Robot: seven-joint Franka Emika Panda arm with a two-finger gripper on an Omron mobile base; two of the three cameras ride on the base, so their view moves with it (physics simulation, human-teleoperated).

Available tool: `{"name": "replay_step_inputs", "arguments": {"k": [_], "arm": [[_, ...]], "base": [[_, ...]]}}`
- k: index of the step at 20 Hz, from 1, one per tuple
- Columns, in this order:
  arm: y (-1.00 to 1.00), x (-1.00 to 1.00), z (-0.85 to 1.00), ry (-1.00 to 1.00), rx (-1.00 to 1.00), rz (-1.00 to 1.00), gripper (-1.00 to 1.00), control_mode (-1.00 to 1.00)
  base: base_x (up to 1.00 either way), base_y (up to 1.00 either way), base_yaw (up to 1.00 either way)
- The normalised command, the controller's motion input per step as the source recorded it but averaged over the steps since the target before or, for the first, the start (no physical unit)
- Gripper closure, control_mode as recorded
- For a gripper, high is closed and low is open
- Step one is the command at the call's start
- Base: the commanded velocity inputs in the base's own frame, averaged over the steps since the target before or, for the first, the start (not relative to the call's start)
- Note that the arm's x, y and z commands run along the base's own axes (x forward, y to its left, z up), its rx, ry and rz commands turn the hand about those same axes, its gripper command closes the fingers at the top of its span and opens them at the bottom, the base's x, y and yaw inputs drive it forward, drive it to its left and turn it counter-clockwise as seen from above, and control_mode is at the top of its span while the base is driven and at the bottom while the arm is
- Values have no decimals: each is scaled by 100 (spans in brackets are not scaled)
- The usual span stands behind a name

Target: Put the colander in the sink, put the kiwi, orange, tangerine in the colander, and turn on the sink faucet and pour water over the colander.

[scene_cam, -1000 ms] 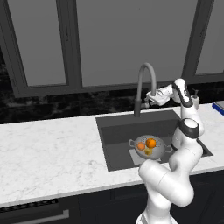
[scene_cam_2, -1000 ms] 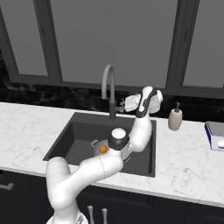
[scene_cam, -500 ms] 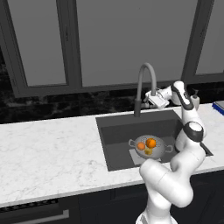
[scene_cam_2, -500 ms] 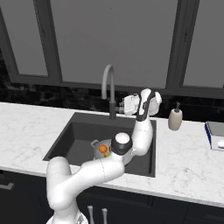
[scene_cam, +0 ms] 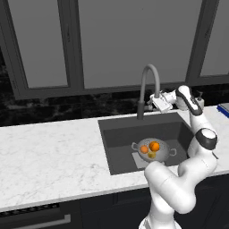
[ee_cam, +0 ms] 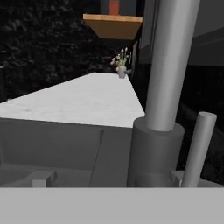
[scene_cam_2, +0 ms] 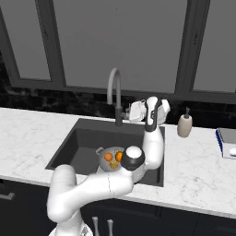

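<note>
The colander sits on the floor of the dark sink. It holds two orange fruits and the small yellowish-green kiwi. The grey gooseneck faucet rises behind the basin. My gripper hovers just right of the faucet's column, level with its lower part. In the hand view the faucet column and its thin side lever stand very close. How the jaws stand is hidden. No stream runs from the spout.
A beige soap pump bottle stands on the counter right of the sink, and a blue and white object lies further right. White marble counter stretches left of the sink. A small flower vase stands far down the counter.
The hand has crept left, closer to the faucet's column. The colander and the fruit lie as before.
</note>
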Motion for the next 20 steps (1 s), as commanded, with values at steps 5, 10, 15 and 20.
{"name": "replay_step_inputs", "arguments": {"k": [5,10,15,20], "arm": [[-3,-26,0,-1,1,-11,-100,-100],[-14,-19,7,-2,5,-6,-100,-100],[-4,0,8,-1,6,-6,-100,-100],[-15,0,23,0,9,-7,-100,-100]], "base": [[0,0,0],[0,0,0],[0,0,0],[0,0,0]]}}
